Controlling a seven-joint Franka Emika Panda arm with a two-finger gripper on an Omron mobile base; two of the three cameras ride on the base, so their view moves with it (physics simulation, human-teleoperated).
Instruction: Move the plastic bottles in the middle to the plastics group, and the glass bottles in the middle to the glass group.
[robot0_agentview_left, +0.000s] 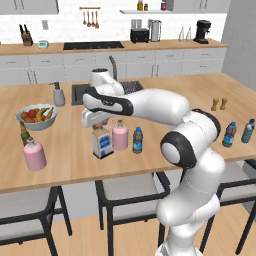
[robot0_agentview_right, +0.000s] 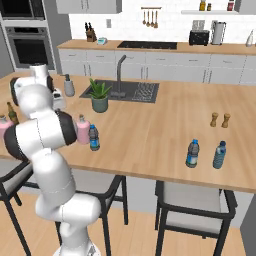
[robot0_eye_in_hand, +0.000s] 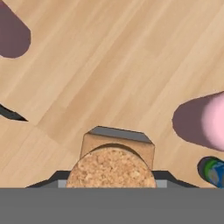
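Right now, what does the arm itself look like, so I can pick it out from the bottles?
The arm is glossy white with rounded, bulbous links and dark grey to black bands at the joints. The white hand block ends in the gripper. No cables show.

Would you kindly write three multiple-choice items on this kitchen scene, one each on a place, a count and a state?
1. Where is the fruit bowl?
A. on the wooden counter, beside the grey dispenser
B. on a chair
C. in the sink

2. How many bottles stand in the middle cluster?
A. one
B. five
C. three

3. What is the claw doing?
A. hanging over the sink
B. closed on the flat square bottle at its stopper
C. gripping the pepper mills

A: the bowl rests on wood.
C: the square bottle, pink bottle and water bottle.
B: the cork stopper sits directly under the hand.
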